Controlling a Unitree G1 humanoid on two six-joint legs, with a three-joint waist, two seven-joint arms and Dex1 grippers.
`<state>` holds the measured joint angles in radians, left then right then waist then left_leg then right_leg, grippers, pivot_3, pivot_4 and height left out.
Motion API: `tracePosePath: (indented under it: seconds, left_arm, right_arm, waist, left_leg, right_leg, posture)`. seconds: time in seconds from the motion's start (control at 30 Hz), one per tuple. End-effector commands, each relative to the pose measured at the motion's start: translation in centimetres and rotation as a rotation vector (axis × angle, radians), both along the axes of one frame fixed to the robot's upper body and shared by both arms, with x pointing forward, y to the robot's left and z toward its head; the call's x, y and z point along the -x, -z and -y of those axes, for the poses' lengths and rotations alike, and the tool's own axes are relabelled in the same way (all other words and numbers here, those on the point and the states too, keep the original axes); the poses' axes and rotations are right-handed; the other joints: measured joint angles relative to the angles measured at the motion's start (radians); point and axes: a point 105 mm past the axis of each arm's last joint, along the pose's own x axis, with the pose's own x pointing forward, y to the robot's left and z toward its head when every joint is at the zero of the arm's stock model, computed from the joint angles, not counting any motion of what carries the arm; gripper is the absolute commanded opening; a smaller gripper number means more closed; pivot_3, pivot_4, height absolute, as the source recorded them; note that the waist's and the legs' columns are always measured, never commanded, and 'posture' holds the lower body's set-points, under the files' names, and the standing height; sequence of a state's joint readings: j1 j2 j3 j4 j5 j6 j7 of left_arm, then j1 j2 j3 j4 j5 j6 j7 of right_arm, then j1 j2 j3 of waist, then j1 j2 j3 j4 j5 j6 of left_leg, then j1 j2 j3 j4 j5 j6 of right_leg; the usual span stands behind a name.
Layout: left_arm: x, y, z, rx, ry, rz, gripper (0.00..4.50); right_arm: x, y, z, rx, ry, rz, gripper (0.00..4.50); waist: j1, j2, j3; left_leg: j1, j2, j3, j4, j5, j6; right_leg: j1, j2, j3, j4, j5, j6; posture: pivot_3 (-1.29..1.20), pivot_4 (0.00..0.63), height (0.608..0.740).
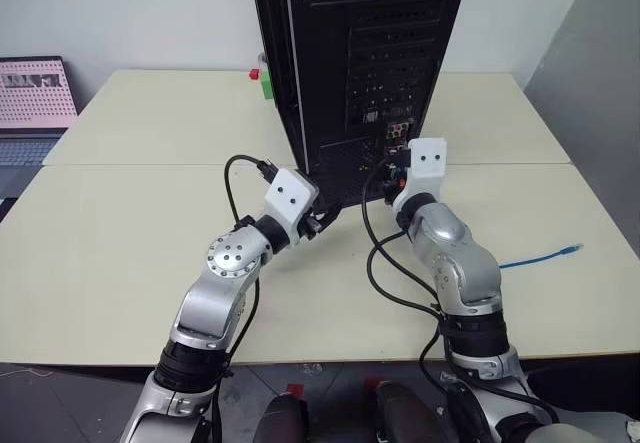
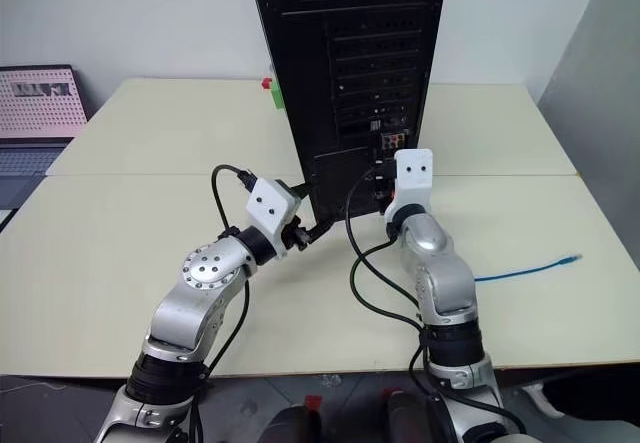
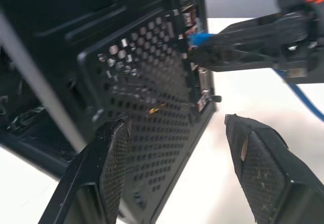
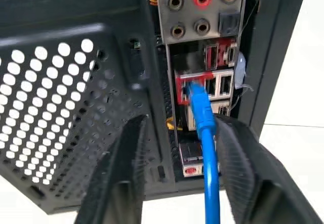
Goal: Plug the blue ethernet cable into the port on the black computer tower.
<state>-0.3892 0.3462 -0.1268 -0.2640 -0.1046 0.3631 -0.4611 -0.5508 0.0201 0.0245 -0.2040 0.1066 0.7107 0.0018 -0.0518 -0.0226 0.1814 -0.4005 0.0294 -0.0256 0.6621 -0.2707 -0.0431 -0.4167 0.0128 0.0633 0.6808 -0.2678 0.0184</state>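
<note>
Cream tabletop (image 1: 130, 253) carries everything, two slabs meeting at a seam that runs side to side. Standing upright on it toward the far middle is the black tower (image 1: 360, 63), its perforated rear panel facing the robot. At the far left edge sits an open laptop (image 1: 30, 103), well apart from the tower. A small red and green block (image 1: 264, 81) peeks out just beside the tower's left side.

Both arms reach toward the lower part of the rear panel. The left tool (image 3: 177, 173) hangs near the bottom left corner of the tower with its two mesh-faced fingers (image 3: 114, 158) spread apart and nothing between them; the perforated vent lies just beyond them. The right tool (image 4: 177, 173) is at the connector strip on the right side of the panel, its fingers parted, one on each side of the cable without clamping it.

The blue cable (image 4: 206, 148) runs up between those fingers and its plug sits in the port (image 4: 191, 88), a red-rimmed socket below the round audio jacks. Its other end (image 1: 570, 250) lies loose on the tabletop far to the right, clear plug at the tip.
</note>
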Motion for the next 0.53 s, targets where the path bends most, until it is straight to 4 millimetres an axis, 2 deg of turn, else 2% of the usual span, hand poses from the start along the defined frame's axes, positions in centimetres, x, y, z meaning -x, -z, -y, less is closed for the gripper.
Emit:
tracePosePath:
  seconds: [0.03,0.13,0.23,0.37,0.43,0.53]
  left_arm:
    - [0.5,-1.2,-0.7,-0.004,-0.005,0.042,3.14]
    - [0.6,-1.3,-2.0,-0.014,-0.021,0.025,3.14]
    - [0.7,-1.5,-4.7,-0.029,-0.053,-0.017,3.14]
    - [1.0,-1.9,-7.8,-0.068,-0.067,-0.044,3.14]
    - [1.3,-2.5,-9.1,-0.082,-0.068,-0.045,3.14]
    - [2.1,-2.9,-9.9,-0.065,-0.022,-0.073,3.14]
  right_arm:
    - [1.6,-1.7,1.2,0.012,-0.050,0.059,3.10]
    - [2.7,-2.0,2.1,0.048,-0.117,0.075,3.72]
    - [4.3,-2.9,3.7,0.135,-0.251,0.149,4.30]
    - [5.3,-3.3,6.6,0.210,-0.352,0.167,4.30]
    - [5.7,-4.1,8.1,0.240,-0.386,0.184,4.30]
    - [6.2,-5.0,9.4,0.282,-0.442,0.191,4.30]
  waist:
    - [0.001,0.000,0.000]
    - [0.002,0.000,0.000]
    - [0.001,0.000,0.000]
    - [0.000,0.000,0.001]
    - [0.000,-0.001,0.001]
    - [0.000,-0.001,0.001]
  left_leg:
    - [0.000,0.000,0.000,0.000,0.000,0.000]
    - [0.000,0.000,0.000,0.000,0.000,0.000]
    - [0.000,-0.001,0.000,0.000,0.000,0.000]
    - [0.001,-0.001,0.000,0.000,0.000,0.000]
    - [0.001,-0.001,0.001,0.000,0.000,0.000]
    - [0.001,-0.001,0.002,0.000,0.000,0.000]
  right_leg:
    - [0.000,0.000,0.001,0.000,0.000,0.000]
    - [0.000,0.000,0.000,0.000,0.000,0.000]
    - [0.000,0.001,0.000,0.000,0.000,0.001]
    - [0.000,0.003,-0.001,0.000,-0.002,0.004]
    - [0.001,0.003,-0.001,0.000,-0.003,0.005]
    - [0.001,0.003,-0.001,0.000,-0.003,0.005]
  posture:
    - [0.00,0.150,0.740]
    - [0.00,0.150,0.740]
    - [0.00,0.150,0.740]
    - [0.00,0.150,0.740]
    - [0.00,0.150,0.740]
    - [0.00,0.150,0.740]
